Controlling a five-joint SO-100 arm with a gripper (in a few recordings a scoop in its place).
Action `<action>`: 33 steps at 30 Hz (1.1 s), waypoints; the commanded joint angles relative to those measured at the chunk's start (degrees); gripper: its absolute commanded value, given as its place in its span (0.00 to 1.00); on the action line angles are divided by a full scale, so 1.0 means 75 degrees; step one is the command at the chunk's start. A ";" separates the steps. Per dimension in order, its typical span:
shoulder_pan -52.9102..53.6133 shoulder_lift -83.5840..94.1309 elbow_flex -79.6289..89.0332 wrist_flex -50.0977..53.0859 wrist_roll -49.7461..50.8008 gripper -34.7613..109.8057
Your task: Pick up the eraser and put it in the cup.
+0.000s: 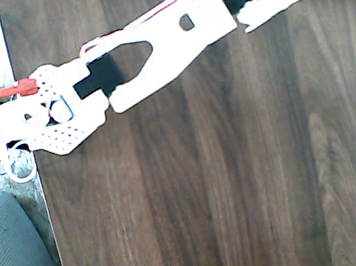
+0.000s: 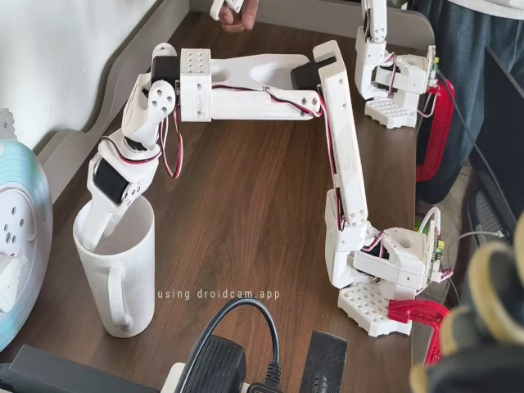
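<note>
The white cup (image 2: 123, 270) stands at the near left of the wooden table in the fixed view, handle toward the camera. My white gripper (image 2: 96, 236) points steeply down into its mouth, and the fingertips are hidden below the rim, so I cannot tell how the jaws stand. The eraser is hidden from view. In the overhead view the arm stretches from the table's left edge to the top right, where the gripper (image 1: 43, 129) covers whatever lies beneath it.
A pale blue-white round object (image 2: 20, 246) sits left of the cup. A black power adapter (image 2: 217, 364) and cables lie at the near edge. Red clamps (image 2: 413, 315) hold the arm's base. A red clamp (image 1: 15, 88) and cables sit off the table's left edge.
</note>
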 commanded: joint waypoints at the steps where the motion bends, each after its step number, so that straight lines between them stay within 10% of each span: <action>1: 0.0105 0.1383 -0.0152 0.0727 0.0715 0.24; 8: 0.0445 0.5098 0.1793 0.1875 0.1957 0.24; 15: 0.0961 1.1801 0.7664 0.0656 -0.0340 0.24; 22: 0.1816 1.2492 1.0195 -0.0293 -0.3668 0.24; 33: 0.2215 1.4719 1.3676 -0.0352 -0.5285 0.24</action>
